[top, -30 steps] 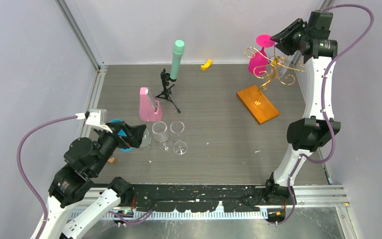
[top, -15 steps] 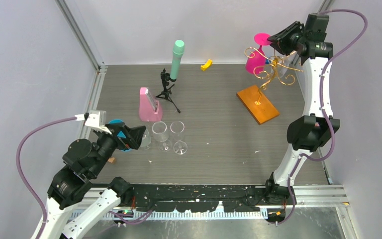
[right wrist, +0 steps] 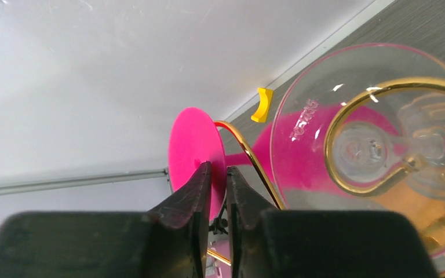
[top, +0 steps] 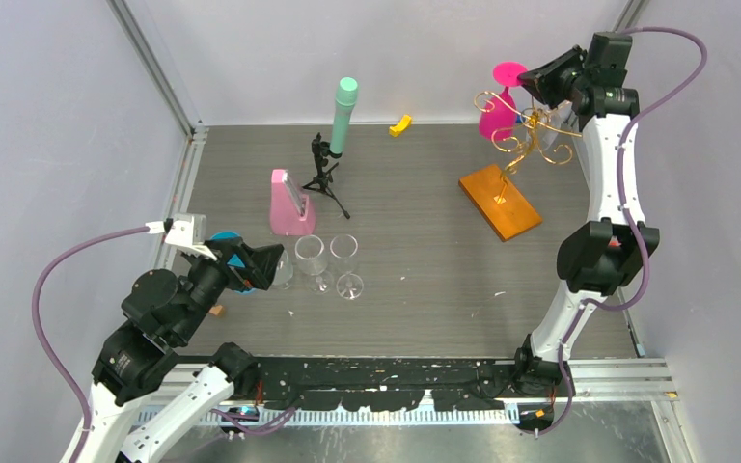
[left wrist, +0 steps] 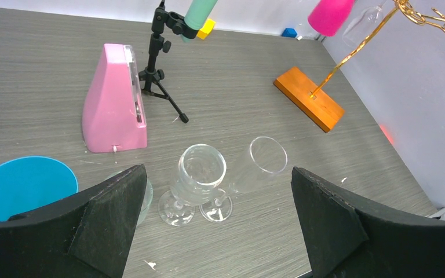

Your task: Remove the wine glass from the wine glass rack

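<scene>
The right arm's wrist has moved a little to the left and down since the earlier frame, and its fingers have narrowed; the left arm has not moved.

The right gripper (right wrist: pixel 217 169) is raised at the far right corner, pinching the flat round foot of the pink wine glass (right wrist: pixel 194 145) – the thin edge of the pink disc sits between the two black fingertips. The glass hangs upside down from the wine glass rack (top: pixel 533 135), its stem caught in a curled gold wire arm, bowl below the foot. A clear wine glass (right wrist: pixel 365 147) hangs just beside it on the same rack, a gold scroll looping around its stem. The rack's slim stem rises from an orange-brown wooden base (top: pixel 500 201) lying at an angle on the right side of the grey table (top: pixel 425 280).

The left gripper (left wrist: pixel 217 171) hovers high at the near left with its fingers spread wide – nothing between them. Just ahead of it two clear stemmed glasses (top: pixel 330 262) stand close together on the table, with a blue round object (left wrist: pixel 26 182) at the left. Behind them is a pink wedge-shaped block (top: pixel 289 204), then a black mini tripod (top: pixel 326 176) holding a mint-green microphone (top: pixel 343 114). A small yellow piece (top: pixel 401 124) lies near the back wall.
</scene>
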Motion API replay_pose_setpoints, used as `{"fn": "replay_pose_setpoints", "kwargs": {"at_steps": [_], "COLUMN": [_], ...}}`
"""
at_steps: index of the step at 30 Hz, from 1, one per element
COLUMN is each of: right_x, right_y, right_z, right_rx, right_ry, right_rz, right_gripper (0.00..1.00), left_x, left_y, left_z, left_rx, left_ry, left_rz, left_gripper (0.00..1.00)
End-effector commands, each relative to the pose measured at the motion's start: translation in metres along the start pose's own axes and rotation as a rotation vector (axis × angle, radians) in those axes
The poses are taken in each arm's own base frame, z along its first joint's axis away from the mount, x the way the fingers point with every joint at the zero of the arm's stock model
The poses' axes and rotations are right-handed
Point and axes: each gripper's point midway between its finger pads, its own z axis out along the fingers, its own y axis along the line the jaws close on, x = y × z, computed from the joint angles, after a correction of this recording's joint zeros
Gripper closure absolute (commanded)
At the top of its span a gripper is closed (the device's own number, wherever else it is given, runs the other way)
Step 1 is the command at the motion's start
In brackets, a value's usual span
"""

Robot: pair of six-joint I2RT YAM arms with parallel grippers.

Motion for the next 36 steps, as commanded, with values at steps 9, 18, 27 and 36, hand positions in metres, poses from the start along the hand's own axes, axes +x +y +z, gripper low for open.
{"fn": "replay_pose_setpoints", "kwargs": {"at_steps": [9, 18, 27, 36], "right_x": [-0.032, -0.041, -0.052, -0.053], "right_y": [0.046, 0.062, 0.051, 0.045], "right_z": [-0.035, -0.039, -0.047, -0.069], "right_rx": [-0.174, -0.268, -0.243, -0.221], "right_ry": [-0.185, -0.247, -0.346, -0.402], "right_rz": [-0.007, 0.007, 0.102, 0.169], "right_gripper": [1.0, 1.0, 1.0, 1.0], "left_x": [-0.013, -0.013, -0.013, -0.013], "left_y": [-0.006, -0.005, -0.001, 0.001], "left_z": [-0.002, -0.001, -0.004, -0.007], "left_rx": [0.018, 0.013, 0.001, -0.004], "left_ry": [-0.032, -0.029, -0.034, -0.038], "left_rz": [-0.009, -0.003, 0.0, 0.001], "left_gripper": [0.02, 0.02, 0.02, 0.02]}}
